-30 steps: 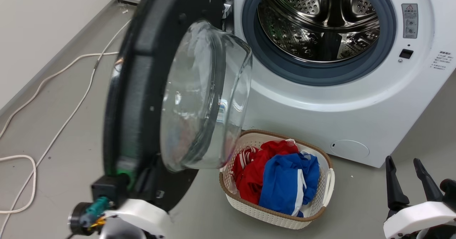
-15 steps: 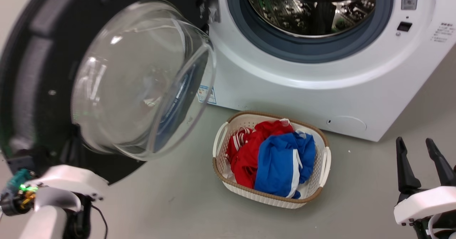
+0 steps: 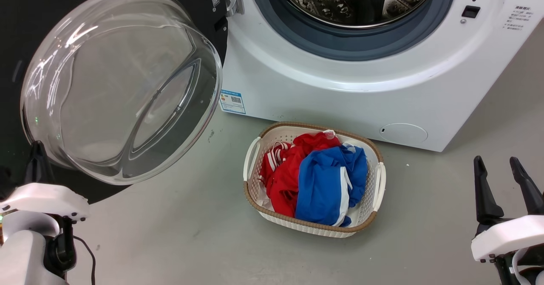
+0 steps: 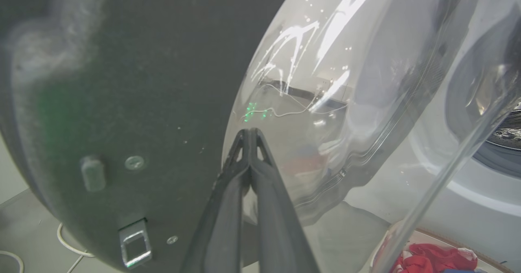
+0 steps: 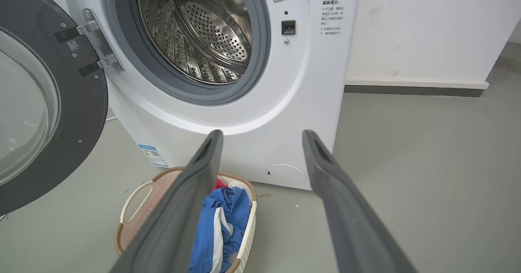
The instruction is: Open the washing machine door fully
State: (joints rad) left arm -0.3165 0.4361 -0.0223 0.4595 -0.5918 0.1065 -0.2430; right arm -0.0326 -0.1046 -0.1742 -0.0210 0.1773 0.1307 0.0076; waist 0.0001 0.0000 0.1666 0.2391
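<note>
At nine o'clock of the washing machine [image 3: 340, 94], the washing machine door [image 3: 119, 85] stands wide open, my left claw [image 4: 249, 136] pinched closed near its glass, my right claw [image 5: 262, 135] spread and empty.

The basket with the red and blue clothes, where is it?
In the head view, the basket sits on the floor in the middle, just in front of the washing machine and to the right of the open washing machine door.
</note>
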